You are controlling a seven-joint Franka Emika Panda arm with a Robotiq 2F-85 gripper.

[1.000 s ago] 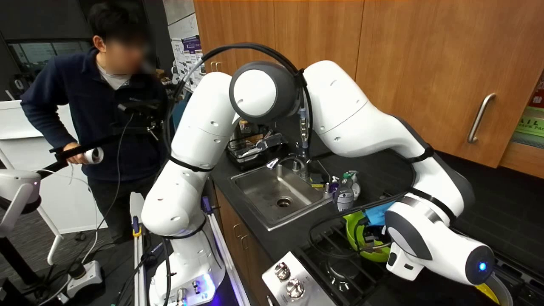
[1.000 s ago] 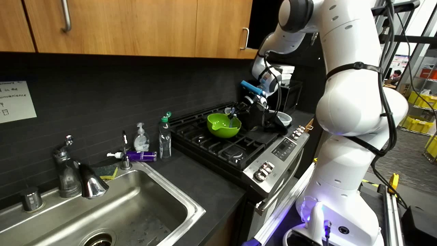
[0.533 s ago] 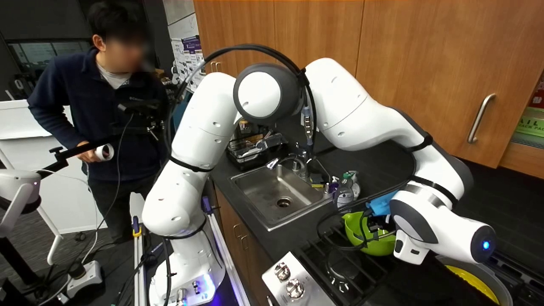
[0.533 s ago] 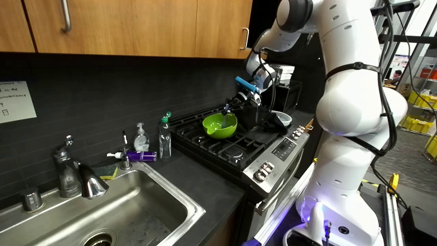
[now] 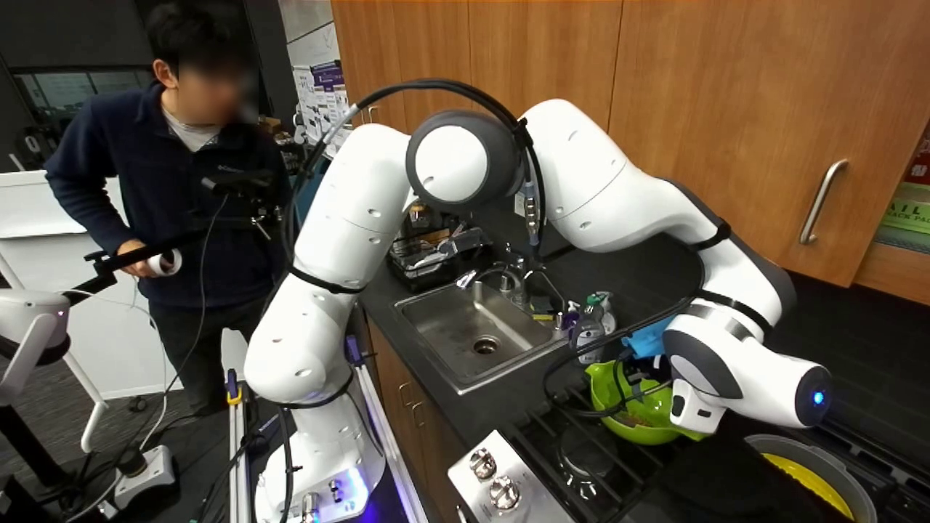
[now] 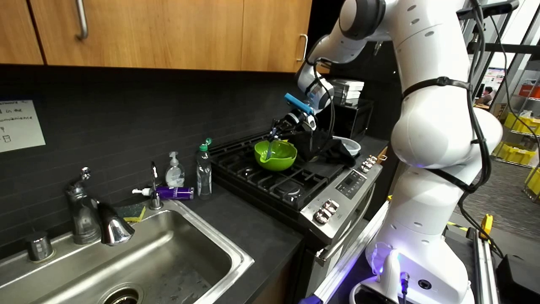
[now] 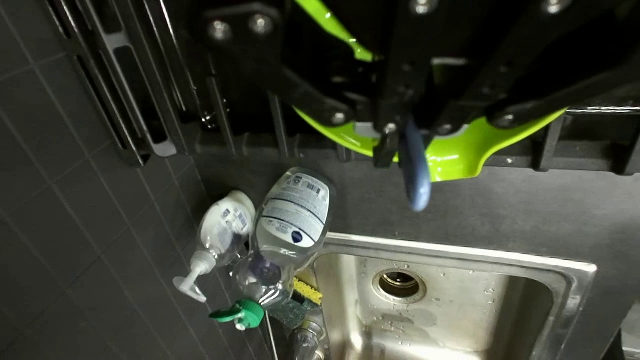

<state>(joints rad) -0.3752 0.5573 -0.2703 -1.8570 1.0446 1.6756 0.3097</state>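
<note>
The gripper (image 7: 406, 142) is pinched on a utensil (image 7: 419, 177) with a rounded, blue-grey handle. The utensil slants into the lime-green bowl (image 6: 278, 165) on the stove (image 6: 344, 204); I cannot make out its tip. Bottle (image 7: 287, 250) label: print too small. Wall note (image 6: 21, 126), cut off: "in the" legible.

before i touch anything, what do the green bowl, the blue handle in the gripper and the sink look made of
Green bowl: probably glossy plastic, going by its even bright colour and shiny highlights; coated metal can't be ruled out.
Blue handle: perhaps plastic or silicone, smooth with a rounded end and soft sheen.
Sink: most likely stainless steel, given its grey metallic, satin reflections.
</note>
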